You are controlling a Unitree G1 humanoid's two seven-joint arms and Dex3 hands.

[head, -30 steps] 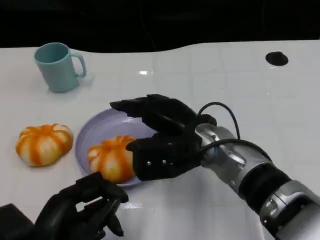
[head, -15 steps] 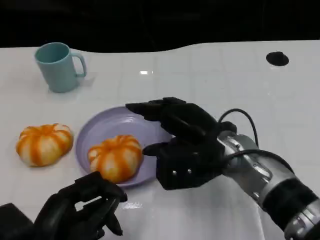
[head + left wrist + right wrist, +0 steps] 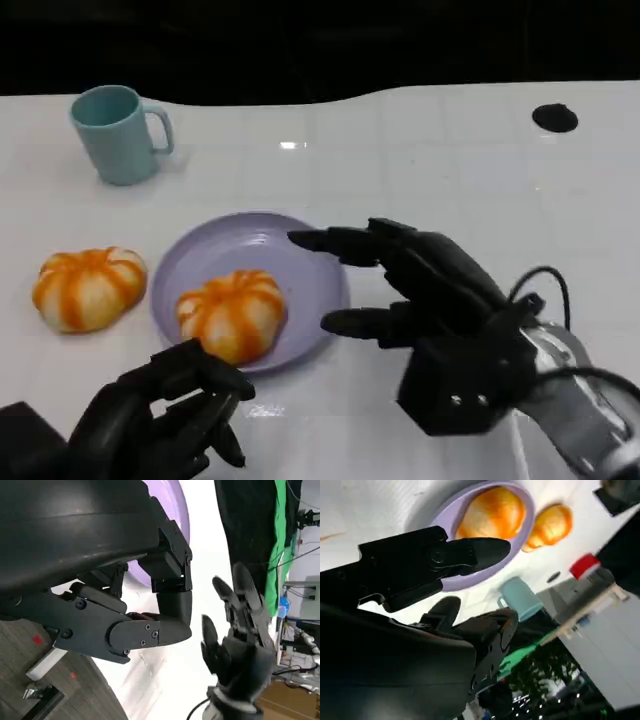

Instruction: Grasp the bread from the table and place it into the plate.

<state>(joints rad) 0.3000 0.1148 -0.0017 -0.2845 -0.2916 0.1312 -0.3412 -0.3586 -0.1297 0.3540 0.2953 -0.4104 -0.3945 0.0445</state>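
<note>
Already the bread [image 3: 232, 314] sits on the plate [image 3: 250, 245]; the right hand [image 3: 440, 310] hovers beside it, fingers [image 3: 340, 241] spread wide and empty. A careless sweep could nudge the plate's rim.

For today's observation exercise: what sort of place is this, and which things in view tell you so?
Probably a robot test lab: a white table set with a plate, bread and mug, green cloth and loose cables behind.
</note>
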